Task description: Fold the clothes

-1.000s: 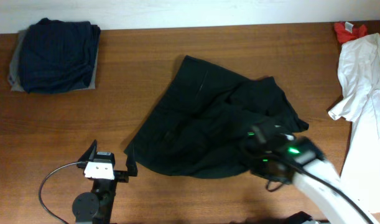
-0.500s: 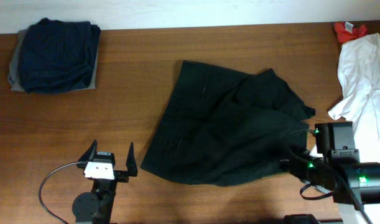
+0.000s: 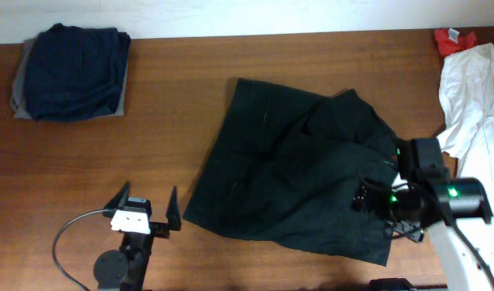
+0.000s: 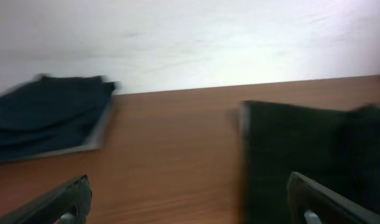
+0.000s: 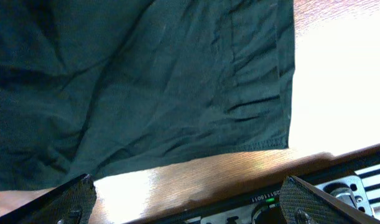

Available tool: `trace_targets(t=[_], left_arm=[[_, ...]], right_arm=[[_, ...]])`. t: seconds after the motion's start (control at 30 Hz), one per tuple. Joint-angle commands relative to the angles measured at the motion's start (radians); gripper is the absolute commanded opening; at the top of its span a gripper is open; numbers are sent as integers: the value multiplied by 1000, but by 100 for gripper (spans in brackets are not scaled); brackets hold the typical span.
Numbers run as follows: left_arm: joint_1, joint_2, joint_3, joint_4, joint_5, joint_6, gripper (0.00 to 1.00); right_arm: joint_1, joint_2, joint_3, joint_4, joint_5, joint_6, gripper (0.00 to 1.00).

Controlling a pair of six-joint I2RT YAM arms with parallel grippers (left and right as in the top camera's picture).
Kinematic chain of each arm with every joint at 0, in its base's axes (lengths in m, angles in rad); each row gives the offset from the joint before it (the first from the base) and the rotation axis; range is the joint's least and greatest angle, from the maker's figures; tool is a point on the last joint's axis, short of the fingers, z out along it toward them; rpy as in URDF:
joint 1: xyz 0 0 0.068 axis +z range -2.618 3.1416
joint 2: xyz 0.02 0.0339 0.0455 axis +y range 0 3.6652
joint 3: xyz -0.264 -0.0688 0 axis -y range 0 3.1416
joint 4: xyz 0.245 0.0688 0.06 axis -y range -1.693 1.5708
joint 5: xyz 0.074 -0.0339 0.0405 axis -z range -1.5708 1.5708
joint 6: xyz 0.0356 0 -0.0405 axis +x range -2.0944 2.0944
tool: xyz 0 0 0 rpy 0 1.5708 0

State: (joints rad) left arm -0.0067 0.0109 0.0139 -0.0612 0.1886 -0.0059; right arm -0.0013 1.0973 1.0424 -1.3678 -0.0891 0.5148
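Note:
The clothes lie about the wooden table [image 3: 182, 105]. A large black wrinkled piece [image 3: 295, 174] is spread flat in the middle, and it also shows in the left wrist view [image 4: 314, 149] and the right wrist view [image 5: 146, 81]. My right gripper [image 3: 374, 194] hovers over its right edge, near the table's front. In the wrist view that gripper [image 5: 186, 190] is open, with the black piece's edge and bare wood between its fingers. My left gripper [image 3: 147, 196] stands open at the front left, just short of the black piece's left corner, and its wrist view [image 4: 186, 190] shows nothing between the fingers.
A folded navy garment [image 3: 73, 69] rests on a grey one [image 3: 19, 93] at the back left. A white garment [image 3: 473, 97] hangs at the right edge with a small red one [image 3: 453, 38] behind it. The table's front edge [image 5: 239, 168] runs close under my right gripper.
My right gripper has opened and let go of the black piece after dragging it rightward. The cloth now lies spread towards the front right. The left arm has not moved.

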Motion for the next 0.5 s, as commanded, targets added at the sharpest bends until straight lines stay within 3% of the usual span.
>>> trace_targets(t=[0.0,0.17,0.3,0.47], left_arm=[[3,-5,-4,9,380,-122,99],[3,-5,-4,68,498,-122,99],[3,-3,31,185,529,-203,99],[3,96,193,109,496,-161,99]], right_arm=[[-5,83,14,33,-21,-10,98],[-5,222,14,44,-32,-10,98],[-5,323,14,46,-32,-10,98],[-6,435,14,75,-32,-10,98]])
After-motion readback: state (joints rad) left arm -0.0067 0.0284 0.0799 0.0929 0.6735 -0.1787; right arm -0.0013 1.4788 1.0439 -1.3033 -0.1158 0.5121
